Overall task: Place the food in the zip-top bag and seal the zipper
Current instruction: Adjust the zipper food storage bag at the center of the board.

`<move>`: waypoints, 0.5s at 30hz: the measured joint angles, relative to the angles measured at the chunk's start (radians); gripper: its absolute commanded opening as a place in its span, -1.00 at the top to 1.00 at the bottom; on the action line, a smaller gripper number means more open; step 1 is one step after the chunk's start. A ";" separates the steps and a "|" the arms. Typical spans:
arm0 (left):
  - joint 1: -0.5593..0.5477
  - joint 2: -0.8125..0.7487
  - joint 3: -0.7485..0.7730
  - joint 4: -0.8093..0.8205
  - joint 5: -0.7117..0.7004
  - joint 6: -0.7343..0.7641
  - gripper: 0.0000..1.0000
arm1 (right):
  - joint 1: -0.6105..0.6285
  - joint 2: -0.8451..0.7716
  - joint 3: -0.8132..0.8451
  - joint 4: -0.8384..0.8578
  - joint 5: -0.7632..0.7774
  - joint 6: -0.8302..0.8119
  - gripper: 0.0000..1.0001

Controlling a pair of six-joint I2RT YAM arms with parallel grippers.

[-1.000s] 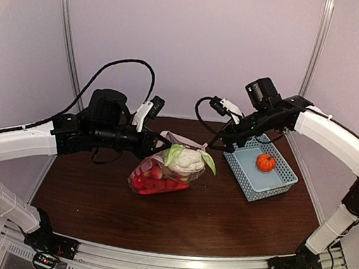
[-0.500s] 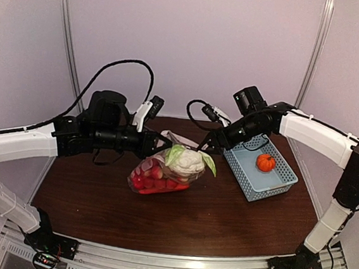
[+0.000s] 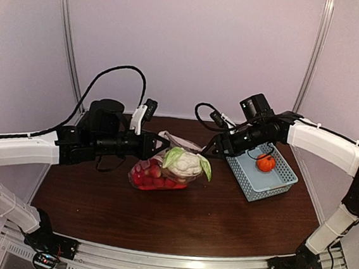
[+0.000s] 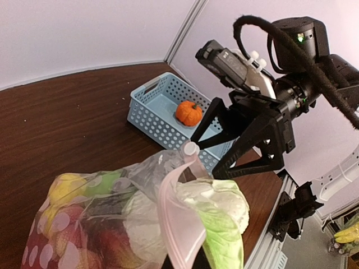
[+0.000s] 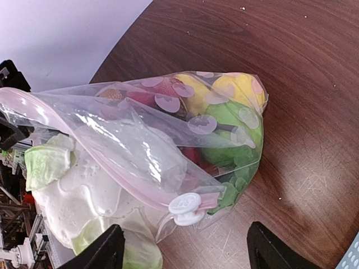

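The zip-top bag [image 3: 156, 173] hangs from my left gripper, stuffed with food: red fruit low down, yellow fruit [image 5: 238, 87] and green fruit [image 5: 224, 123] at its closed end. A pale cauliflower [image 3: 186, 162] bulges out of the open mouth. My left gripper [image 3: 161, 144] is shut on the bag's rim, holding the pink zipper [image 4: 179, 218] strip up. My right gripper [image 5: 188, 255] is open just beyond the white slider [image 5: 188, 206] at the zipper's end, one finger on each side and touching nothing. An orange pumpkin [image 3: 266, 162] sits in the blue basket.
The light-blue mesh basket [image 3: 270, 184] stands at the right of the table, close behind my right gripper. Bare dark wood lies in front of the bag toward the near edge. Walls close off the back and both sides.
My right arm has dropped a little beside the bag's mouth. My left gripper still holds the rim; the bag has barely shifted.
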 measured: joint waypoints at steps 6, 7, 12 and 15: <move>-0.008 -0.001 -0.005 0.030 -0.022 -0.021 1.00 | 0.000 0.038 -0.016 0.068 -0.053 0.094 -0.08; -0.010 -0.001 -0.005 0.032 -0.024 -0.023 1.00 | 0.000 0.048 -0.017 0.077 -0.060 0.101 -0.07; -0.021 -0.001 -0.009 0.050 -0.033 -0.034 1.00 | 0.002 0.090 -0.027 0.117 -0.083 0.160 0.30; -0.028 -0.001 -0.022 0.073 -0.041 -0.040 1.00 | 0.001 0.090 -0.041 0.164 -0.104 0.208 0.79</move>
